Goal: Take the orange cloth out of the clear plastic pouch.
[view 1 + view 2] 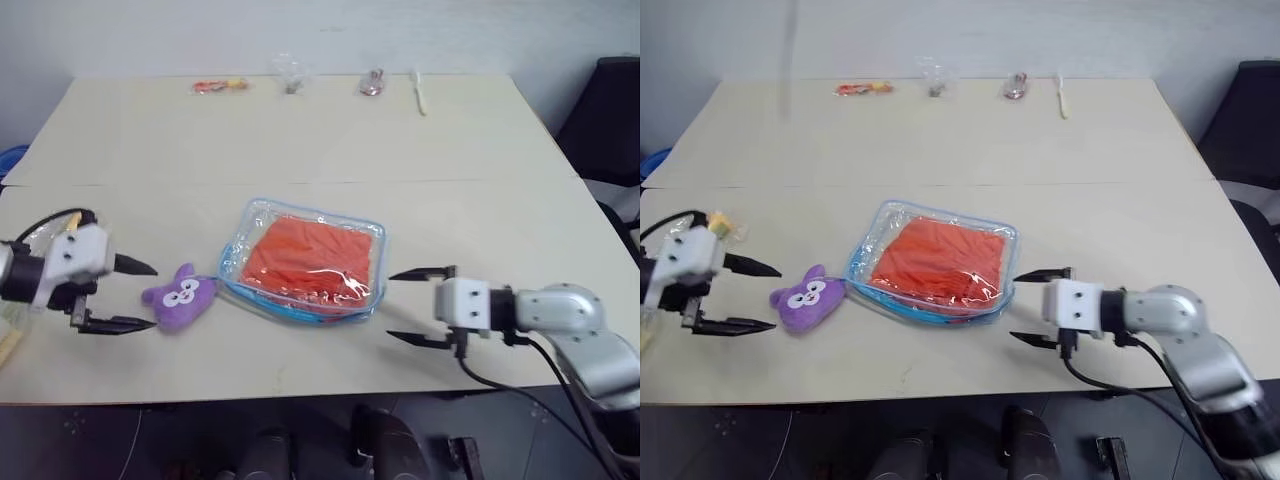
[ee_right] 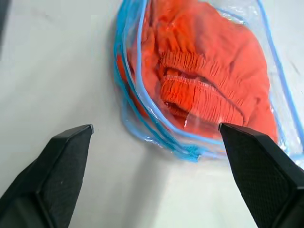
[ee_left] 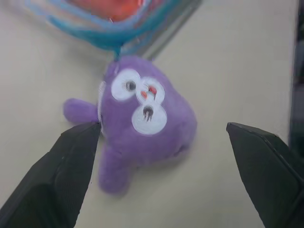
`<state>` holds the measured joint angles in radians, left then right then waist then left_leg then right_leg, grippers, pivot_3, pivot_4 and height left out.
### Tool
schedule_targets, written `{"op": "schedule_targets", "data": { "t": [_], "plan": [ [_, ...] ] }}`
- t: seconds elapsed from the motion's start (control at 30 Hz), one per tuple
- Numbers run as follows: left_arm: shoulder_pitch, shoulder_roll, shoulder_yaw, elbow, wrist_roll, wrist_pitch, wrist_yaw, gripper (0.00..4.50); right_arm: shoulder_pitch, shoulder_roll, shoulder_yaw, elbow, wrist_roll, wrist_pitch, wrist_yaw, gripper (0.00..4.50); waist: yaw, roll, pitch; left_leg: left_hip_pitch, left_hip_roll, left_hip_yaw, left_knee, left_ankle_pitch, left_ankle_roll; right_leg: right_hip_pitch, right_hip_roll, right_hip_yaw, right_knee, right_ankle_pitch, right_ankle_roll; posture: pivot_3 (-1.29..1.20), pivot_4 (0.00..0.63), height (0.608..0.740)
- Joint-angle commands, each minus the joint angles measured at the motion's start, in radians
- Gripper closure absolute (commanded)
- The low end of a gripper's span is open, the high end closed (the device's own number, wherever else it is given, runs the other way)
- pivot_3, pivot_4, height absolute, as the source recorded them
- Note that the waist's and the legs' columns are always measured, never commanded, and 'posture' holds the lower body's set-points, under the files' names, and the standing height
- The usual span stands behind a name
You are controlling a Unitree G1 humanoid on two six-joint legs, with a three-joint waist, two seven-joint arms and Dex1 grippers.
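1. Beige tabletop (image 1: 480, 230) carries the work area; several small items lie along its far edge.
2. Left gripper (image 1: 135, 295) hangs at the left, jaws spread wide and empty, pointing toward a small purple plush toy with white eyes (image 1: 178, 298) just beside it.
3. Flat clear plastic pouch with light blue edging (image 1: 250, 222) lies at the centre, touching the plush toy at its left corner.
4. Bright orange-red fabric cloth with a gathered hem (image 1: 310, 262) is fully inside the pouch.
5. Right gripper (image 1: 412, 305) hangs just right of the pouch, jaws spread wide and empty, aimed at the near right corner. In the right wrist view the pouch edge and the hem lie between its fingertips.
6. Judgement: the right gripper is nearer the cloth; the plush toy sits between the left gripper and the pouch.
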<state>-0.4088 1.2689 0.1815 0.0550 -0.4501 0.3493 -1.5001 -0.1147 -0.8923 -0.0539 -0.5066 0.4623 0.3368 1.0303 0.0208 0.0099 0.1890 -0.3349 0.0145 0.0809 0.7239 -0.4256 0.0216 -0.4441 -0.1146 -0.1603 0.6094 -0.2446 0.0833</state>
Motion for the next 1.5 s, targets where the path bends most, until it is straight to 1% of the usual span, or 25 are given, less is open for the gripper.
{"op": "schedule_targets", "data": {
  "t": [0.03, 0.07, 0.13, 0.2, 0.27, 0.33, 0.4, 0.5, 0.7, 0.87, 0.97, 1.13, 1.2, 1.3, 1.37, 1.4, 1.5],
  "plan": [
    [-0.135, -0.018, -0.07, -0.039, -0.036, 0.062, -0.044, 0.02, 0.034, -0.008, -0.115, -0.139, 0.208, 0.197, -0.079, 0.04, 0.003, 0.0, 0.0, 0.0, 0.0, 0.0, 0.0, 0.0, 0.0, 0.0, 0.0, 0.0, 0.0, 0.0, 0.0, 0.0, 0.15, 0.74],
    [-0.178, -0.042, -0.105, -0.034, -0.012, 0.043, -0.038, 0.02, 0.041, -0.003, -0.134, -0.164, 0.253, 0.24, -0.108, 0.04, 0.005, 0.0, 0.0, 0.001, -0.001, 0.0, 0.0, 0.0, 0.0, 0.0, 0.0, 0.001, 0.001, 0.0, 0.0, 0.0, 0.15, 0.74],
    [-0.26, -0.129, -0.23, 0.015, 0.151, -0.148, 0.004, 0.02, 0.055, 0.028, -0.162, -0.232, 0.347, 0.318, -0.207, 0.04, 0.006, 0.001, -0.001, 0.001, -0.001, 0.001, 0.0, 0.0, 0.0, 0.001, 0.0, 0.001, 0.002, 0.0, 0.0, 0.0, 0.15, 0.74],
    [-0.294, -0.194, -0.312, 0.088, 0.279, -0.347, 0.021, 0.02, 0.064, 0.049, -0.171, -0.28, 0.386, 0.354, -0.281, 0.04, 0.005, 0.001, -0.001, 0.001, -0.001, 0.001, 0.0, 0.0, 0.0, 0.001, 0.0, 0.001, 0.002, 0.0, 0.0, 0.0, 0.15, 0.74],
    [-0.322, -0.251, -0.354, 0.163, 0.341, -0.459, 0.034, 0.02, 0.072, 0.063, -0.176, -0.312, 0.405, 0.378, -0.338, 0.04, 0.004, 0.001, 0.0, 0.001, -0.001, 0.001, 0.0, 0.0, 0.0, 0.001, 0.0, 0.001, 0.002, 0.0, 0.0, 0.0, 0.15, 0.74],
    [-0.352, -0.298, -0.376, 0.221, 0.37, -0.538, 0.038, 0.02, 0.083, 0.07, -0.178, -0.336, 0.416, 0.393, -0.378, 0.04, 0.002, -0.002, 0.0, 0.001, -0.001, 0.001, 0.0, 0.0, 0.0, 0.0, 0.001, 0.001, 0.001, 0.0, 0.0, 0.0, 0.15, 0.74],
    [-0.388, -0.354, -0.388, 0.265, 0.398, -0.584, 0.079, 0.02, 0.106, 0.071, -0.181, -0.36, 0.417, 0.398, -0.405, 0.04, 0.003, -0.003, 0.0, 0.0, 0.0, 0.001, 0.0, 0.0, 0.0, 0.0, 0.001, 0.0, 0.0, 0.0, 0.0, 0.0, 0.15, 0.74],
    [-0.41, -0.401, -0.394, 0.299, 0.412, -0.624, 0.097, 0.02, 0.136, 0.074, -0.183, -0.39, 0.422, 0.401, -0.433, 0.04, 0.006, -0.005, 0.0, 0.0, -0.001, 0.001, 0.0, 0.0, 0.0, 0.0, 0.0, 0.0, 0.0, 0.0, 0.0, 0.0, 0.15, 0.74],
    [-0.399, -0.421, -0.393, 0.308, 0.411, -0.66, 0.084, 0.02, 0.198, 0.066, -0.168, -0.437, 0.404, 0.389, -0.455, 0.04, 0.005, -0.005, -0.001, 0.0, -0.001, 0.0, 0.001, 0.0, 0.0, 0.0, 0.0, 0.0, 0.001, 0.0, 0.001, 0.0, 0.15, 0.74],
    [-0.379, -0.422, -0.39, 0.31, 0.412, -0.685, 0.089, 0.02, 0.218, 0.065, -0.164, -0.439, 0.39, 0.381, -0.458, 0.04, 0.005, -0.005, -0.001, 0.0, -0.001, 0.0, 0.001, 0.0, 0.0, 0.0, 0.0, 0.001, 0.001, 0.0, 0.001, 0.0, 0.15, 0.74],
    [-0.369, -0.424, -0.39, 0.31, 0.41, -0.704, 0.087, 0.57, 0.224, 0.058, -0.163, -0.437, 0.376, 0.376, -0.445, 0.0, 0.005, -0.005, -0.001, 0.0, -0.001, 0.0, 0.001, 0.0, 0.0, 0.0, 0.0, 0.001, 0.001, 0.0, 0.001, 0.0, 0.15, 0.74],
    [-0.351, -0.428, -0.386, 0.316, 0.411, -0.719, 0.1, 2.08, 0.229, 0.047, -0.172, -0.433, 0.364, 0.371, -0.425, 0.0, 0.005, -0.005, -0.001, 0.0, -0.001, 0.0, 0.002, 0.0, 0.001, 0.0, 0.0, 0.001, 0.001, 0.0, 0.001, 0.0, 0.15, 0.74],
    [-0.346, -0.431, -0.385, 0.319, 0.412, -0.723, 0.109, 2.76, 0.227, 0.044, -0.172, -0.43, 0.36, 0.368, -0.42, 0.0, 0.005, -0.005, -0.001, 0.0, -0.001, 0.0, 0.002, 0.0, 0.001, 0.0, 0.0, 0.001, 0.001, 0.0, 0.001, 0.0, 0.15, 0.74],
    [-0.336, -0.438, -0.378, 0.316, 0.398, -0.704, 0.115, 3.61, 0.226, 0.039, -0.17, -0.428, 0.351, 0.363, -0.417, 0.0, 0.006, -0.005, -0.001, 0.0, -0.001, 0.0, 0.002, 0.0, 0.001, 0.0, 0.0, 0.001, 0.001, 0.0, 0.001, 0.0, 0.15, 0.74],
    [-0.328, -0.445, -0.371, 0.308, 0.381, -0.674, 0.113, 4.27, 0.227, 0.036, -0.162, -0.428, 0.331, 0.358, -0.415, 0.0, 0.006, -0.005, -0.001, 0.0, -0.001, 0.0, 0.002, 0.0, 0.001, 0.0, 0.0, 0.001, 0.001, 0.0, 0.001, 0.0, 0.15, 0.74],
    [-0.316, -0.448, -0.365, 0.284, 0.364, -0.628, 0.115, 4.49, 0.232, 0.034, -0.154, -0.431, 0.31, 0.352, -0.415, 0.0, 0.006, -0.005, -0.001, 0.0, -0.001, 0.0, 0.002, 0.0, 0.001, 0.0, 0.0, 0.001, 0.001, 0.0, 0.001, 0.0, 0.15, 0.74],
    [-0.273, -0.448, -0.341, 0.191, 0.302, -0.486, 0.116, 4.49, 0.245, 0.035, -0.133, -0.44, 0.259, 0.342, -0.428, 0.0, 0.004, -0.005, -0.001, 0.0, -0.001, 0.0, 0.002, 0.0, 0.001, 0.0, 0.0, 0.001, 0.001, 0.0, 0.001, 0.0, 0.15, 0.74]
  ]
}}
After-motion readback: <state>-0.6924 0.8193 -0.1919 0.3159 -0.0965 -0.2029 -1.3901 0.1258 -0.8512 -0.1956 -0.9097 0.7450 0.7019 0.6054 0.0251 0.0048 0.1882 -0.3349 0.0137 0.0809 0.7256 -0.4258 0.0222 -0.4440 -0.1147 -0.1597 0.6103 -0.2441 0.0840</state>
